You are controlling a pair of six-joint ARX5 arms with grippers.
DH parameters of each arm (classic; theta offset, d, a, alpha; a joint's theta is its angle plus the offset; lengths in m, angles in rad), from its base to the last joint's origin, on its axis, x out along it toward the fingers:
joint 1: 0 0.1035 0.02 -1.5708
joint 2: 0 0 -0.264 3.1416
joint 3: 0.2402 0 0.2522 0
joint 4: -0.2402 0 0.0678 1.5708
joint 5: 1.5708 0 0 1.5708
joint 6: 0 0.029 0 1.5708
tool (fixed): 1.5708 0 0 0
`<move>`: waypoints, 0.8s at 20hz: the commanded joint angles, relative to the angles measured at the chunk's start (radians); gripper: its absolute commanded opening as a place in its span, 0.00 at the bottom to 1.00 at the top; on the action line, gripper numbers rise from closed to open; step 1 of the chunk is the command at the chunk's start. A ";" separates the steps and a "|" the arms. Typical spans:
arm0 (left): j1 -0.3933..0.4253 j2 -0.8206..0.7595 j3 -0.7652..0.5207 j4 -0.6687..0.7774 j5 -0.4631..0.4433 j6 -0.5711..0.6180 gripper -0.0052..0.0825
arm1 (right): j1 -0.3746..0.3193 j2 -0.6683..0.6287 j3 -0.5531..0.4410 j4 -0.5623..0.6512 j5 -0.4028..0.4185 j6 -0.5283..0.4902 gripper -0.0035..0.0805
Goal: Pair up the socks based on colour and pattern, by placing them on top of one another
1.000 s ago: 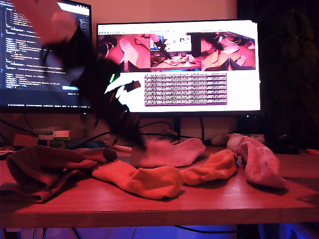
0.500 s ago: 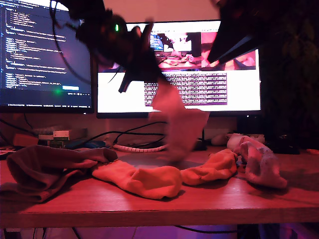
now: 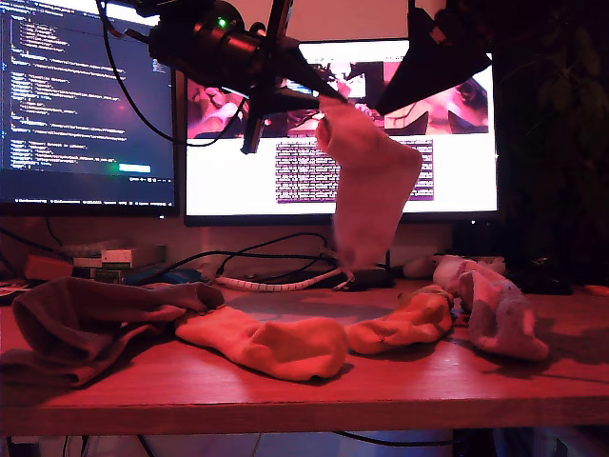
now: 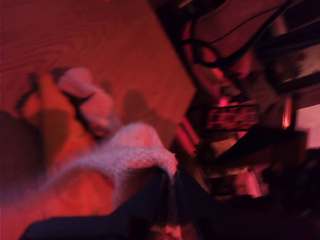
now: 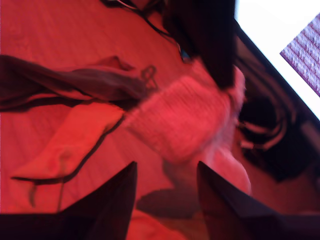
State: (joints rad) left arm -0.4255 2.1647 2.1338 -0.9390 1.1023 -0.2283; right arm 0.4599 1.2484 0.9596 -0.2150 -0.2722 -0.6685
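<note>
First arm (image 3: 205, 43): black, tube-like body; small green light lit on top; black cable looping off its rear.
First gripper (image 3: 319, 95): black, two slim fingers tapering to narrow tips; in its own wrist view the fingers (image 4: 150, 200) read as flat dark blades, matte, no markings legible.
Second gripper (image 5: 165, 200): black, two broad wedge-shaped fingers (image 5: 117, 200) with pointed tips, smooth faces; in the exterior view a dark triangular silhouette (image 3: 433, 62).
Screws, labels: too dark to tell.

Bare table (image 3: 314, 307) patch open under the hanging pink sock (image 3: 366, 186), ringed by the orange socks (image 3: 276, 343) in front and cables (image 3: 276, 283) behind. Maroon socks (image 3: 86, 319) block the exterior view's left, second pink sock (image 3: 495, 309) the right.
</note>
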 commanded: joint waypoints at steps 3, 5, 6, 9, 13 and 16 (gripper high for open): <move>-0.017 0.026 0.013 0.034 0.051 -0.058 0.04 | 0.014 0.032 -0.004 0.047 -0.003 -0.045 0.54; -0.027 0.026 0.013 0.051 0.066 -0.086 0.04 | 0.035 0.047 -0.004 0.073 -0.001 -0.069 0.57; -0.034 0.026 0.013 0.051 0.066 -0.093 0.04 | 0.047 0.054 -0.004 0.090 0.001 -0.074 0.60; -0.054 0.026 0.013 0.050 0.070 -0.098 0.04 | 0.072 0.075 -0.004 0.110 0.054 -0.122 0.59; -0.068 0.026 0.013 0.050 0.088 -0.097 0.04 | 0.075 0.077 -0.004 0.082 0.074 -0.124 0.04; -0.067 0.023 0.013 0.050 0.095 -0.097 0.04 | 0.075 0.077 -0.004 0.090 0.112 -0.116 0.03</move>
State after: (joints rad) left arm -0.4911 2.1647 2.1338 -0.8959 1.1858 -0.3279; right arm 0.5320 1.3178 0.9596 -0.1341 -0.1692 -0.7868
